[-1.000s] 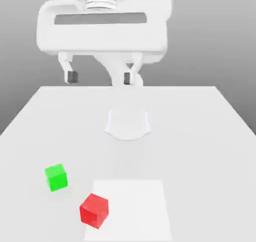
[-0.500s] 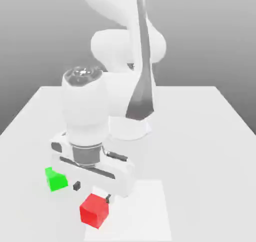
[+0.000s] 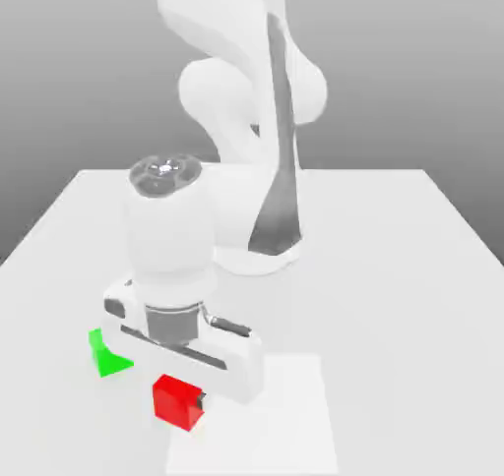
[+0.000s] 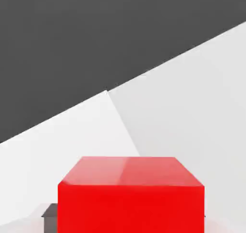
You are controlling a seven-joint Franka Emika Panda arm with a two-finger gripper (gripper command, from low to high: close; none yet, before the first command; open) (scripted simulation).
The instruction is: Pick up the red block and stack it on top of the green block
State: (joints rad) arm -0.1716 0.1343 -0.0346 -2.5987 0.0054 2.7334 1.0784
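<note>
One second ago the end effector hung wide open above the desk; now it has dropped and clamped the red block, beside the green block, and begun to lift it.

We see the red block, a small matte bright red cube, held just above the worktop with one edge turned toward us in the exterior view. In the hand view the red block shows a flat top and one broad face. The green block, a like-sized bright green cube, rests near the red block, toward the exterior view's left and slightly farther back, partly hidden.
</note>
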